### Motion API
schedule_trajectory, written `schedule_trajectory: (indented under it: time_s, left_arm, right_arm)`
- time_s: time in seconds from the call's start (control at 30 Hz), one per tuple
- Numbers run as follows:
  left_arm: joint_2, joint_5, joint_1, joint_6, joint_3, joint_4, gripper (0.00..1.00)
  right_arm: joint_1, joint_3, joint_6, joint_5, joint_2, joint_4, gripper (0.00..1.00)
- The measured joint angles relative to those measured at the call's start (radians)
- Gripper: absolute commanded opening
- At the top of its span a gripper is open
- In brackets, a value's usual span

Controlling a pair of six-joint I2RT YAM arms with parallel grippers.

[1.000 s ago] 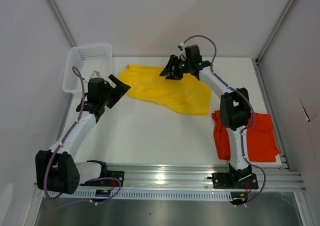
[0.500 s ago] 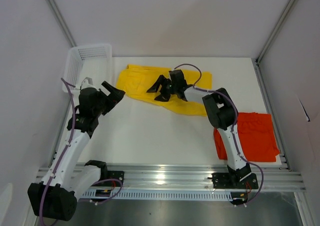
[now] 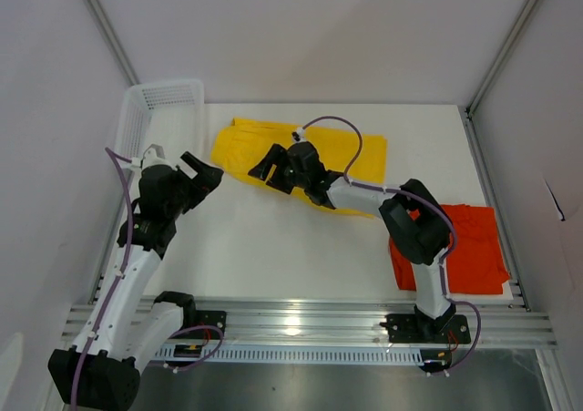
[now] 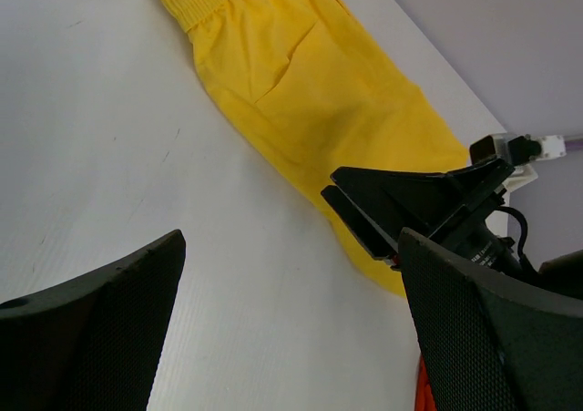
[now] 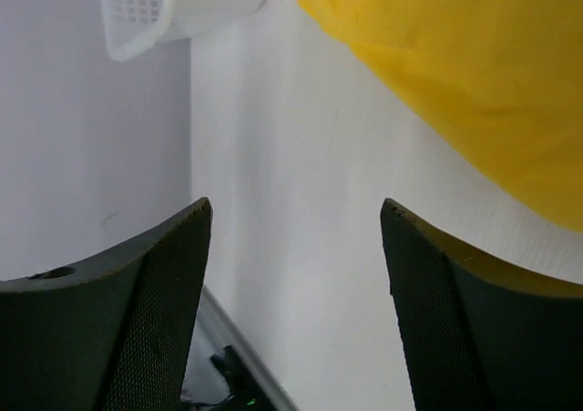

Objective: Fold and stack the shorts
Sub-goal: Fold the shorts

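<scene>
Left fingers [image 3: 202,168], right fingers [image 3: 271,170] wide, empty. Right hovers beside the bright yellow fabric shorts [image 3: 239,143].

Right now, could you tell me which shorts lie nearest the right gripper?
The yellow shorts, just beside the right gripper; the orange-red shorts lie by that arm's base.

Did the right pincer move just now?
Yes. The right pincer slid left across the yellow shorts, closer to the white basket.
</scene>
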Motion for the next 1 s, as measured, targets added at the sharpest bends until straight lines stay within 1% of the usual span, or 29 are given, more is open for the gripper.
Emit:
schedule_trajectory:
  time_s: [0.23,0.37,0.47,0.6,0.7,0.87,1.0]
  left_arm:
    - [-0.008,0.0,0.0,0.015,-0.024,-0.017,0.99]
    - [-0.01,0.003,0.0,0.017,-0.031,-0.018,0.99]
    - [-0.015,0.017,0.0,0.017,-0.041,-0.017,0.99]
    - [-0.02,0.03,0.0,0.017,-0.055,-0.016,0.99]
    - [-0.022,0.038,0.0,0.018,-0.06,-0.015,0.99]
    - [-0.026,0.047,0.0,0.019,-0.07,-0.01,0.99]
    - [-0.027,0.052,0.0,0.019,-0.082,-0.005,0.99]
  right_arm:
    - [0.036,0.137,-0.37,0.14,-0.006,-0.322,0.79]
    - [0.048,0.199,-0.635,0.249,-0.006,-0.521,0.79]
    - [0.064,0.208,-0.84,0.353,-0.008,-0.605,0.77]
    - [0.097,0.208,-1.038,0.46,-0.005,-0.677,0.75]
    - [0.12,0.229,-1.136,0.495,0.014,-0.711,0.75]
    - [0.129,0.241,-1.242,0.52,0.055,-0.716,0.75]
    - [0.134,0.274,-1.302,0.553,0.108,-0.717,0.73]
